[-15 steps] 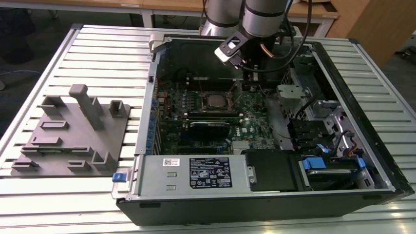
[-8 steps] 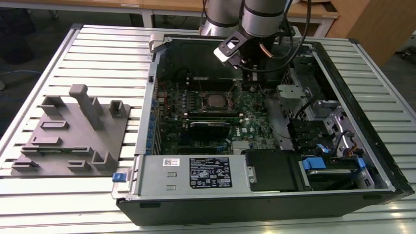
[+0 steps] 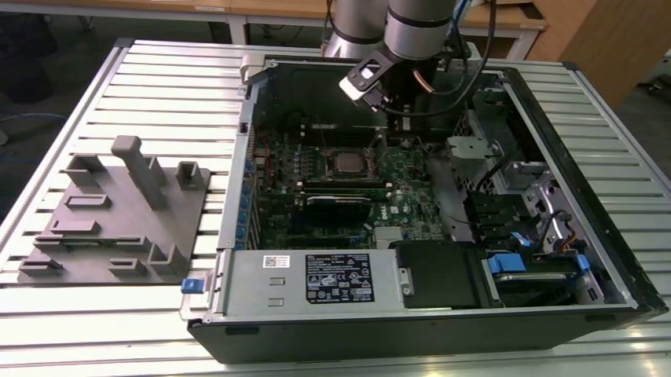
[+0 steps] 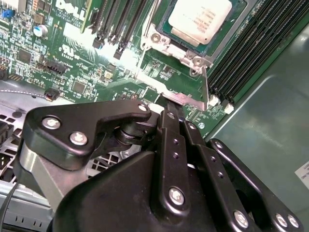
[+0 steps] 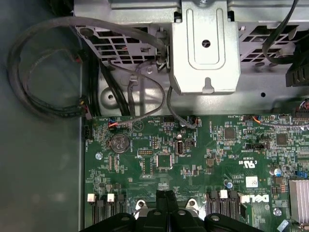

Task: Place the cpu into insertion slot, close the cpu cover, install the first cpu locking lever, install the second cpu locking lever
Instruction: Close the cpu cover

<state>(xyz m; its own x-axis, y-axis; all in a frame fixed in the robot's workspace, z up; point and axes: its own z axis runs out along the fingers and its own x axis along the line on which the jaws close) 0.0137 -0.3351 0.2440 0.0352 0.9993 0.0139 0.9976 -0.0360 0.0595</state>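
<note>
We are seeing the cpu [image 3: 344, 163] sitting in the insertion slot [image 4: 189, 57] on the green motherboard [image 3: 404, 169], near the gripper [image 3: 398, 118] and at about 7 o'clock from it in the exterior view. The arm is reaching down into the open case [image 3: 419, 334] from 12 o'clock, with its fingers [image 4: 166, 128] clenching tip to tip just beside the slot's metal rim.

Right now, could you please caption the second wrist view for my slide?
Shut gripper poised beside the insertion slot, with the cpu seated inside.
</note>
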